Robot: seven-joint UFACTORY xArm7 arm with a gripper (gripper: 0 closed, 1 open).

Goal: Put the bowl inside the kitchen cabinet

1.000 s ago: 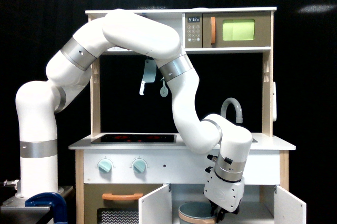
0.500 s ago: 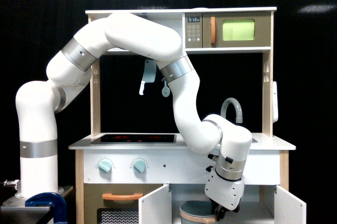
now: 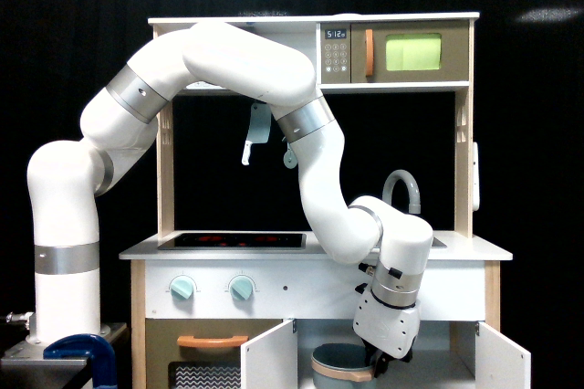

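Where the lower edge cuts the scene: gripper (image 3: 376, 369) low before the open kitchen cabinet (image 3: 438, 366), dark fingers (image 3: 373, 370) down at the rim of the bowl (image 3: 341, 366); whether clamped on that rim or merely touching cannot be told, the tips being small and partly cropped. Bowl grey-blue with a tan-orange band, sitting at the mouth of the white compartment between two white doors (image 3: 268, 358) swung outward. Toward the exterior view's left, an oven (image 3: 193, 360) with an orange handle, and a blue clamp (image 3: 84, 354) at the foot of the white arm (image 3: 228, 65).

Above, a white panel with two pale teal knobs (image 3: 183, 288), then the white tabletop (image 3: 146, 247) with a dark hob (image 3: 232, 240) showing faint red rings, and a grey tap (image 3: 405, 190) behind the arm's wrist. Higher, a toy cleaver (image 3: 258, 133) and a small utensil hanging from the shelf. At the top, a microwave (image 3: 412, 52) with green window and orange handle; keypad display beside it reading roughly "5:12", last character unclear. Farthest back, black curtain; pale clutter above it too blurred to identify.
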